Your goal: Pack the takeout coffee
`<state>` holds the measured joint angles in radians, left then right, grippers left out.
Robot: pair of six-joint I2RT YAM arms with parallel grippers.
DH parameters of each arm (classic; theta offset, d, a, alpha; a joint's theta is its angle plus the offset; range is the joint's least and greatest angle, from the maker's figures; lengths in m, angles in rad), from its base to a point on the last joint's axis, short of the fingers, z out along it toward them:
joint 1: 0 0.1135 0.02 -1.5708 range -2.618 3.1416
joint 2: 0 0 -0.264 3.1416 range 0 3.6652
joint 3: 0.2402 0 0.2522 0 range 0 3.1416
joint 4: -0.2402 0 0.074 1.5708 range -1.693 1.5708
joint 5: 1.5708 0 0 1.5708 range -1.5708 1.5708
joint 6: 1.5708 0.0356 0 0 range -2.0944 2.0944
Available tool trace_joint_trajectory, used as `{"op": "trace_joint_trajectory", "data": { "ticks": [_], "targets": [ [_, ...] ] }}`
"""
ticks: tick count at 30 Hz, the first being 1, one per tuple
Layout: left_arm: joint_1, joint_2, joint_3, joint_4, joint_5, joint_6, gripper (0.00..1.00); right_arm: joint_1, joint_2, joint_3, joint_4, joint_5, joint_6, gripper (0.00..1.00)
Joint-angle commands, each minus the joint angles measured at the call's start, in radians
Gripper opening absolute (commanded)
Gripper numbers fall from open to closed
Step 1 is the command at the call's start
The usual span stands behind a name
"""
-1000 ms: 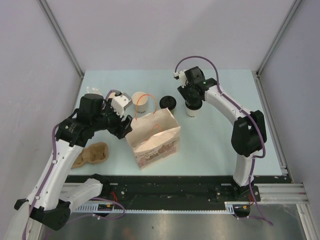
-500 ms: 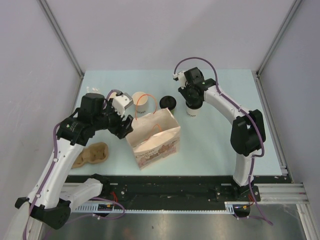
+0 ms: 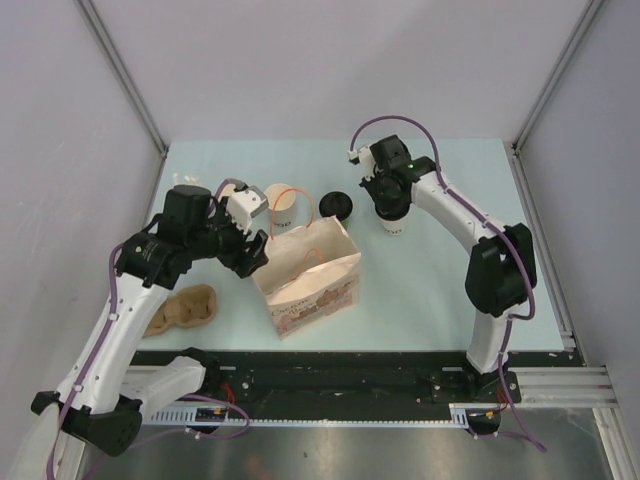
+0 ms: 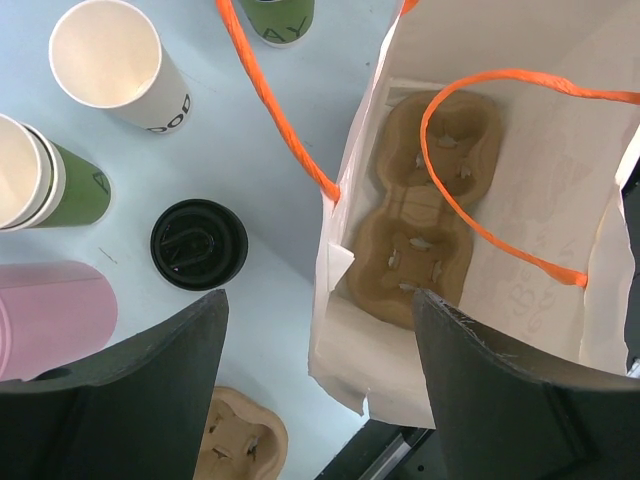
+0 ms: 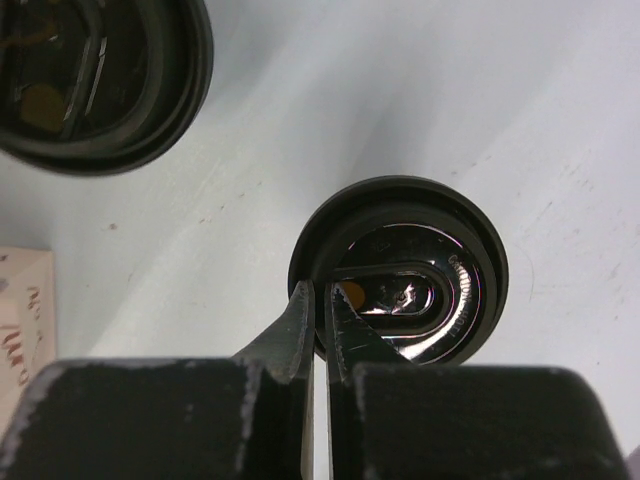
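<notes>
Two arms reach over a pale blue counter (image 3: 440,270), seen from above. An open bag (image 3: 305,270) stands in the middle. The left hand (image 3: 250,250) hangs just beside the bag's left edge. The right hand (image 3: 390,205) sits on top of a lidded cup (image 3: 393,224), right of the bag. Behind the bag stand an open cup (image 3: 281,203) and a lidded green cup. A brown carrier (image 3: 185,308) lies near the left arm.

From the left wrist, the left hand (image 4: 318,300) is spread wide above the bag's (image 4: 560,250) mouth, where a second carrier (image 4: 425,205) lies inside. On the counter to the left stand the open cup (image 4: 115,65), a green cup (image 4: 80,188), a pink cup (image 4: 50,315) and a loose lid (image 4: 198,244).

From the right wrist, the right hand (image 5: 318,300) is pressed together, tips at the left rim of the cup's lid (image 5: 420,260). The lidded green cup stands at upper left.
</notes>
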<state>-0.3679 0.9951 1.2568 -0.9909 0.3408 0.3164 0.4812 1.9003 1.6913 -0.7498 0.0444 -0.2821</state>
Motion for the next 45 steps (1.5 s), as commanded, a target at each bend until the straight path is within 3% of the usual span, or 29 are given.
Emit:
{"op": "trace_joint_trajectory", "data": {
  "ticks": [1,7,12,22,26,33,41,45],
  "targets": [
    [0.006,-0.003,0.038,0.003,0.009,0.006,0.8,0.014,-0.176,0.024,-0.091,0.015,0.043,0.0],
    [0.007,-0.009,0.041,0.005,-0.011,-0.01,0.8,0.046,-0.375,0.044,-0.18,0.008,0.133,0.0],
    [0.007,-0.024,0.036,0.005,-0.028,-0.019,0.81,0.185,-0.474,0.152,-0.27,0.044,0.182,0.0],
    [0.027,-0.064,-0.011,0.003,-0.013,-0.031,0.79,0.572,-0.449,0.434,-0.459,0.193,0.25,0.0],
    [0.029,-0.084,-0.025,0.003,-0.011,-0.025,0.78,0.655,-0.402,0.508,-0.461,0.178,0.232,0.0],
    [0.029,-0.042,-0.042,0.006,0.037,-0.027,0.65,0.685,-0.258,0.645,-0.447,0.011,0.178,0.0],
    [0.029,-0.046,-0.036,0.005,0.038,-0.027,0.35,0.688,-0.178,0.616,-0.402,-0.135,0.133,0.0],
    [0.029,-0.036,-0.036,0.008,0.061,-0.019,0.25,0.688,-0.172,0.574,-0.361,-0.224,0.09,0.0]
  ]
}}
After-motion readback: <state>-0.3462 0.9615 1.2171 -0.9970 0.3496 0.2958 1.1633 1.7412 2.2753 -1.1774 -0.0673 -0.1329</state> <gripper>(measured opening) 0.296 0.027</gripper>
